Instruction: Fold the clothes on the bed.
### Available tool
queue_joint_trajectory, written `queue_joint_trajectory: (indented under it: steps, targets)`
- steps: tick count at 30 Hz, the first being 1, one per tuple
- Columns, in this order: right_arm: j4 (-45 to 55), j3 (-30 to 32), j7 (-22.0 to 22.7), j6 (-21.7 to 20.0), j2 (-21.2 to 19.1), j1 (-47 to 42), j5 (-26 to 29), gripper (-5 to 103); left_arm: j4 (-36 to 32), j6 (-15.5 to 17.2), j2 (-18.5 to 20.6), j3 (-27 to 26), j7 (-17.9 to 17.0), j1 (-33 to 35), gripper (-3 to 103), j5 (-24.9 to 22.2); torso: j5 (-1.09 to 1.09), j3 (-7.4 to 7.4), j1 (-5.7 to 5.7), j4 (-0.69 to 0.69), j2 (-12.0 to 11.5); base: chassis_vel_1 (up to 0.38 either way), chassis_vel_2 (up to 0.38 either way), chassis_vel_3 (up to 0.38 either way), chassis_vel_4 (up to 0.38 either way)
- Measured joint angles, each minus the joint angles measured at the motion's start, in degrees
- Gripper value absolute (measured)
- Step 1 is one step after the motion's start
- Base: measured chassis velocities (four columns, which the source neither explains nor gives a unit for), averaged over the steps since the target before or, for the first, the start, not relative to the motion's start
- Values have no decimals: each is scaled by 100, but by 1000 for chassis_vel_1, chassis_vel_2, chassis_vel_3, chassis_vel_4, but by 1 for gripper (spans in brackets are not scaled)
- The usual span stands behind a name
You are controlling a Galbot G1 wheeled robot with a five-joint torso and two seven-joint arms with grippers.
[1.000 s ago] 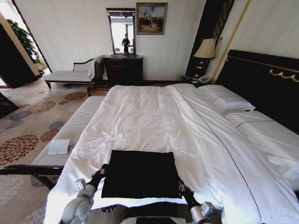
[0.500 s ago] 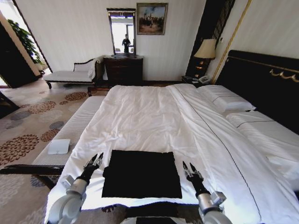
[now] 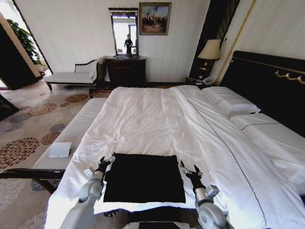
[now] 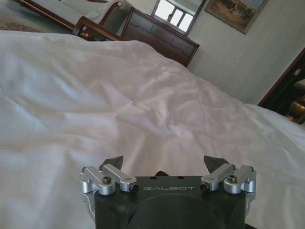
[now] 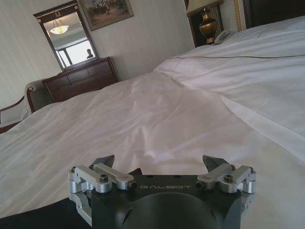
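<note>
The clothes are one black T-shirt (image 3: pixel 144 177), lying flat as a folded rectangle on the white duvet near the front edge of the bed (image 3: pixel 152 119). My left gripper (image 3: pixel 105 163) hovers open by the shirt's far left corner. Open as well, my right gripper (image 3: pixel 189 170) sits just off the shirt's right edge near the far corner. In the left wrist view the left gripper (image 4: pixel 164 164) has its fingers spread over bare duvet. In the right wrist view the right gripper (image 5: pixel 158 162) is spread too, with a strip of black T-shirt (image 5: pixel 28 217) beside it.
A padded bench (image 3: pixel 71 133) with a small white item (image 3: pixel 60 150) runs along the bed's left side. Pillows (image 3: pixel 228 102) and a dark headboard (image 3: pixel 267 86) are at the right. A dresser with a mirror (image 3: pixel 125 71) and a lamp (image 3: pixel 211 50) stand by the far wall.
Both grippers have left the shirt's near side edges, swung outward, then moved forward to its far corners. The shirt lies as before.
</note>
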Motion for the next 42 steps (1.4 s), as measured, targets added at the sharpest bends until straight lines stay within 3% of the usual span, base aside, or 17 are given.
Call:
queue_joint_trajectory:
  steps: [3,6,25,29,31,38,40,42]
  targets:
    - [-6,7,-4,0,4,11,37,100,42,-9,-76,55,31,-61,93,-41,0,0,0,-1,0,0,0,0,0]
    - [-48,22,-14,3,14,43,68,100,151,-21,-197,133,45,-111,81,-18,-1,-1,0,1,0,0,0,0,0]
    - [-27,38,-36,19,77,-14,30,100,384,-82,-319,106,121,-52,77,-7,-1,-1,-1,1,1,0,0,0,0]
    - [-4,66,-19,26,73,-56,-16,100,376,-95,-333,82,121,-23,57,-13,-1,-1,-1,1,1,0,0,0,0]
    - [-4,66,-16,26,76,-56,-22,100,372,-98,-332,79,121,-17,57,-13,-1,-1,-1,1,1,0,0,0,0]
    - [-56,43,36,27,136,-17,-45,100,365,-135,-333,37,107,9,25,-18,-1,-1,-1,1,1,0,0,0,0]
    - [-60,41,42,27,138,-14,-48,100,365,-140,-331,32,104,10,25,-17,-1,-1,0,1,0,0,0,0,0]
    - [-63,40,58,27,138,-8,-49,100,365,-152,-321,24,102,10,15,-22,-2,-1,-1,1,1,0,0,0,0]
